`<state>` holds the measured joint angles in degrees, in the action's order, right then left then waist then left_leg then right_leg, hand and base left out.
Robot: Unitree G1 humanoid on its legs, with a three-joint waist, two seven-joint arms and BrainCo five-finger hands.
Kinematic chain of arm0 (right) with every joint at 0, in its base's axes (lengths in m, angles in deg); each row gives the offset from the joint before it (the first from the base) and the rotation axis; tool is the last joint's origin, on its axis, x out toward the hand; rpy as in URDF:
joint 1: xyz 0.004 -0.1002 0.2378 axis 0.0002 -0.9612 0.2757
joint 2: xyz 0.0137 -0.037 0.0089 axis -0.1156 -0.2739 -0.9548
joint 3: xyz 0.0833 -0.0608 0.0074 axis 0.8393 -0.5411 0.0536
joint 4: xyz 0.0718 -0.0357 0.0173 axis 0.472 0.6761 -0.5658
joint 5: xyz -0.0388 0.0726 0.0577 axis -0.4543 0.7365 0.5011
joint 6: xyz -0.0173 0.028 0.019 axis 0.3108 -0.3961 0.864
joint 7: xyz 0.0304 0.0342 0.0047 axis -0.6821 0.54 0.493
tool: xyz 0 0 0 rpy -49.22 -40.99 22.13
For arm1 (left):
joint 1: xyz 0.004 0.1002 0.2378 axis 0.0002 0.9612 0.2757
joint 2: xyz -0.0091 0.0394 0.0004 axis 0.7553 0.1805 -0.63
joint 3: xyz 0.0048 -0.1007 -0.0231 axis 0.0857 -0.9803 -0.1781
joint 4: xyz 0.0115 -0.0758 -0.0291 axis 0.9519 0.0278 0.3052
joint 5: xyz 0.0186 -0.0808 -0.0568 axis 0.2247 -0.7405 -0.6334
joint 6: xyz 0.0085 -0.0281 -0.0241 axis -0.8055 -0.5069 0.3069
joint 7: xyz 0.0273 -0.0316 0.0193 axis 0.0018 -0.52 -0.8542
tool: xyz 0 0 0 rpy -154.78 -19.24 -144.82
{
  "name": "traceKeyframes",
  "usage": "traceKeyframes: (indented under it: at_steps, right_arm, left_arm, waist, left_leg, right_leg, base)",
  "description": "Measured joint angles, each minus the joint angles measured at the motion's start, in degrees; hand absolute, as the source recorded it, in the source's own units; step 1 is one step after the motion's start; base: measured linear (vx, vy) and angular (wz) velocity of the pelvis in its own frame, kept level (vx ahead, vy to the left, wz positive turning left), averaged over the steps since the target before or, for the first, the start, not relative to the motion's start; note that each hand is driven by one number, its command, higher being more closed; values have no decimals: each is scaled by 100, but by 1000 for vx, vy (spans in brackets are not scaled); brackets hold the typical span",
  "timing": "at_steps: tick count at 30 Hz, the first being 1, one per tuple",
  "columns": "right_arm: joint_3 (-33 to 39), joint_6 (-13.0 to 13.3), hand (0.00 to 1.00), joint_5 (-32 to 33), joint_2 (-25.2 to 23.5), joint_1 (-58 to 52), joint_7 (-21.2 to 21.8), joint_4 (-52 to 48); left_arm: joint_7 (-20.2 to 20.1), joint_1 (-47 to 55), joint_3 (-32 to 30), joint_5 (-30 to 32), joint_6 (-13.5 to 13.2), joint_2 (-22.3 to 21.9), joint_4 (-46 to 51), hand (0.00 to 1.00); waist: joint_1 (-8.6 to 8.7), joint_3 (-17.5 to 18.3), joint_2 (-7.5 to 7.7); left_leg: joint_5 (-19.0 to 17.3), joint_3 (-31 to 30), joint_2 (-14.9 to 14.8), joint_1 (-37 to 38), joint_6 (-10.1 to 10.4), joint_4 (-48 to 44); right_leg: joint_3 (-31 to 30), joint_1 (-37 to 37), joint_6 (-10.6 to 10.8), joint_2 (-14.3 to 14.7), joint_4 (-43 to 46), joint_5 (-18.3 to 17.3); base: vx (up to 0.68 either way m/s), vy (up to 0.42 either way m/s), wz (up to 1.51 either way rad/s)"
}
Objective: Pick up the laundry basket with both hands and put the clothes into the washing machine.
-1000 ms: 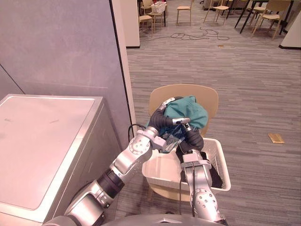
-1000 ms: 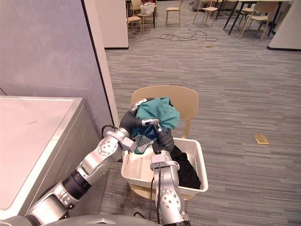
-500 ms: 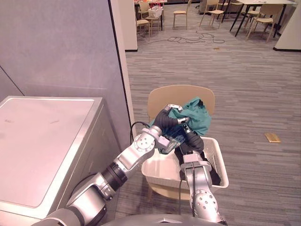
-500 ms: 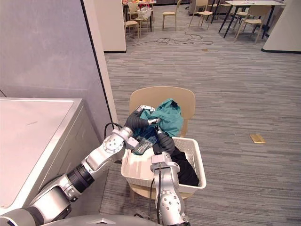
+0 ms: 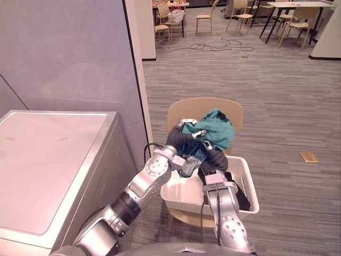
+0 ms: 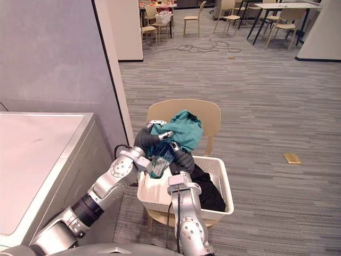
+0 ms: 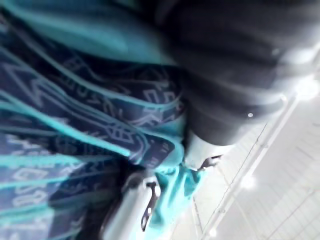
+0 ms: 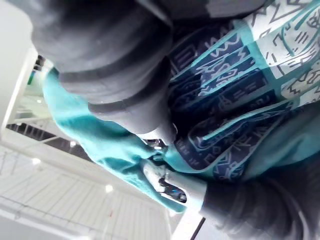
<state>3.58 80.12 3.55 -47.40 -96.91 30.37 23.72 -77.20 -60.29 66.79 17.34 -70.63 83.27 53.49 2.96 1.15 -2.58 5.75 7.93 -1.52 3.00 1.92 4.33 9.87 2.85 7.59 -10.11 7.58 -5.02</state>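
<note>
Laundry basket (image 6: pixel 222 184), white with slotted walls, sits on the seat of a tan chair (image 5: pixel 184 109). Black clothes (image 6: pixel 209 196) lie heaped in the basket's right half, and its left half shows bare white bottom. A teal garment (image 5: pixel 217 129) is held up above the basket's back rim, bunched in front of the chair's backrest. A navy-patterned part of it (image 5: pixel 192 159) hangs down towards the basket's back left corner.

The left hand (image 5: pixel 180 137) is above that corner, its fingers and thumb curled round the top of the teal bunch. The right hand (image 5: pixel 212 156) is just beside it, over the middle of the basket. Its fingers are opening beside the patterned part, and its wrist view shows teal cloth at the finger ends. Both hands are up off the basket's rim.

Left of the basket stands the washing machine (image 5: pixel 48 154), showing a flat pale top. A grey partition wall (image 5: pixel 69 53) rises behind the machine, its edge just left of the chair. Grey striped carpet (image 5: pixel 287 96) lies all round the basket. A small tan thing (image 5: pixel 309 156) lies on the carpet well to the basket's right. More chairs and tables (image 5: pixel 295 13) stand far beyond the basket.
</note>
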Motion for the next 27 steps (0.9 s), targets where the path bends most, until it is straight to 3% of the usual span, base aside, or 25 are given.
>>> traceKeyframes:
  at_steps: [6,11,16,27]
  right_arm:
    - [659,-24,0,-201,-106,-89,258,-343]
    - [1195,-56,0,-240,-324,-222,365,-328]
    - [2315,-17,0,-247,-451,-616,316,-167]
    - [2840,-198,0,-464,-629,-1243,319,561]
  left_arm:
    - [1,501,-586,-158,246,-3,801,100]
    - [54,789,-1187,-234,271,-50,1499,100]
    - [290,1160,-2449,-309,115,-54,2256,100]
    - [337,2035,-3284,-79,-8,-212,3450,100]
  waist:
    - [4,7,-10]
    - [-10,22,-34]
    - [-15,21,-34]
    - [14,0,-5]
  left_leg:
    - [-23,55,-28,13,13,1]
    - [-52,206,-87,19,39,3]
    - [-83,317,-143,102,80,4]
    - [-143,357,-148,153,77,6]
  right_leg:
    - [-34,-19,-19,33,-15,15]
    - [-161,-72,-47,93,-72,64]
    - [-264,-54,-73,150,-102,81]
    - [-260,17,-74,148,-157,83]
  base:
    - [0,0,-4]
    - [-2,-5,-16]
    - [12,-12,-12]
    - [2,-1,-1]
